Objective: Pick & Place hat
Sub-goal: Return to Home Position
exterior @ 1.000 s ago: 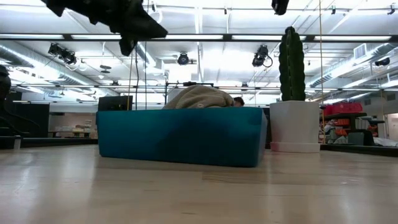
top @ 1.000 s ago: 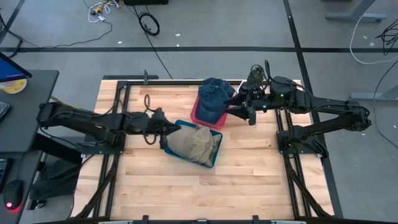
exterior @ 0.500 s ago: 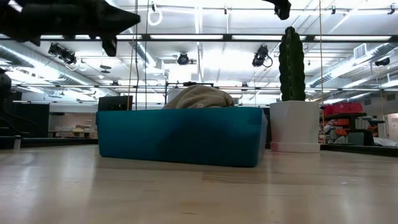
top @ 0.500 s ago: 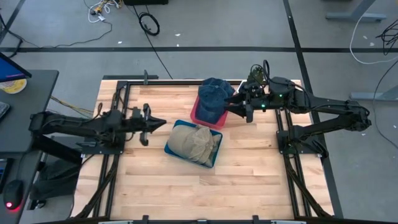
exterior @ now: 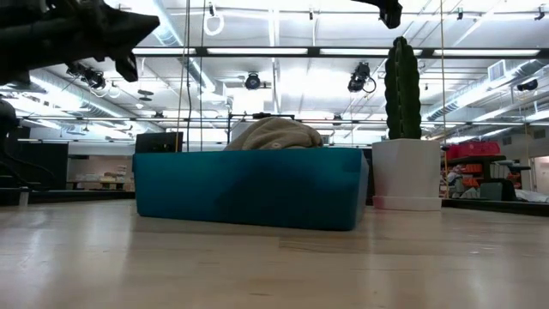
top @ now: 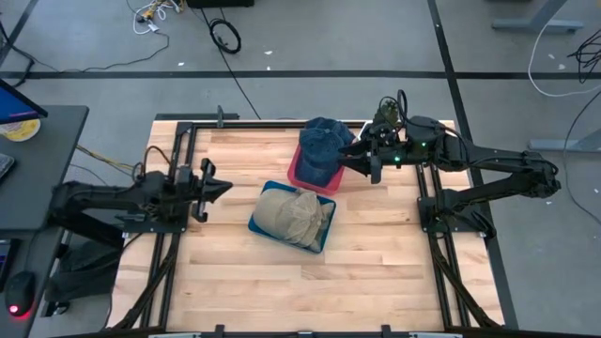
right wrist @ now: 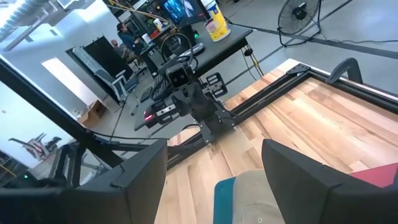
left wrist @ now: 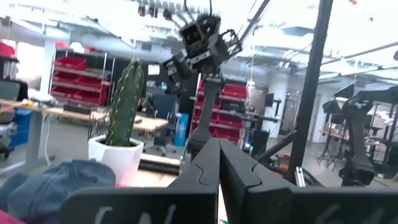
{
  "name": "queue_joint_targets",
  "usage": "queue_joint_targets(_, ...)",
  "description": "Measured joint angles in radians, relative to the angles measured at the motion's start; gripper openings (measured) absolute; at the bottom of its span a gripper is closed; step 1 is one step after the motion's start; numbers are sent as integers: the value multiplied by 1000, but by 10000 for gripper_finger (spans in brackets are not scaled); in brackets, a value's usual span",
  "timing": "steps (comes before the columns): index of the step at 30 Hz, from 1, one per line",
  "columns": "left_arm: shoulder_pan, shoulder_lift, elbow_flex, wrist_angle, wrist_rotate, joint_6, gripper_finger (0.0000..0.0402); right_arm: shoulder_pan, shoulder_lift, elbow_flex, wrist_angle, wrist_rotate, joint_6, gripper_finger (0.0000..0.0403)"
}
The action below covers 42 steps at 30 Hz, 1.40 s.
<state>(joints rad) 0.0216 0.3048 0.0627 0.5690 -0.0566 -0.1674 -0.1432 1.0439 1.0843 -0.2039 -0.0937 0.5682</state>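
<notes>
On the counter (top: 282, 282) the blue bin (top: 322, 240) lies mid-table, with the red bin (top: 299, 176) just behind it. A brown cap (top: 293, 216) is heaped in the blue bin and a blue cap (top: 322, 145) fills the red one.

Both look like light, soft cloth that would slump and fold under a pinch. The stiffer brim, or a bunched fold at the crown, is probably the safest hold.

The left gripper (top: 222, 187) hangs over the counter's left side, well apart from the bins. The right gripper (top: 353, 162) hovers beside the red bin.

The high view shows both grippers' fingers. The left wrist view shows that arm's fingers (left wrist: 202, 168) pressed together on nothing, and the right wrist view shows its fingers (right wrist: 298, 168) spread wide. Only the low view shows the brown cap rising above the blue bin's rim, while that bin hides the red one.
</notes>
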Motion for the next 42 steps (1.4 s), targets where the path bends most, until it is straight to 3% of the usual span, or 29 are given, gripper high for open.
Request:
queue_joint_targets(16,0,-306,-7,-249,3,85,3,0,0,0,-3,8,26,265)
queue_joint_targets(26,2,-300,-12,-339,28,68,3,0,0,0,-49,8,51,265)
queue_joint_targets(36,5,-302,-53,-299,26,55,3,0,0,0,-53,8,79,265)
queue_joint_targets(42,5,-300,-53,-427,25,21,3,0,0,0,-53,8,79,265)
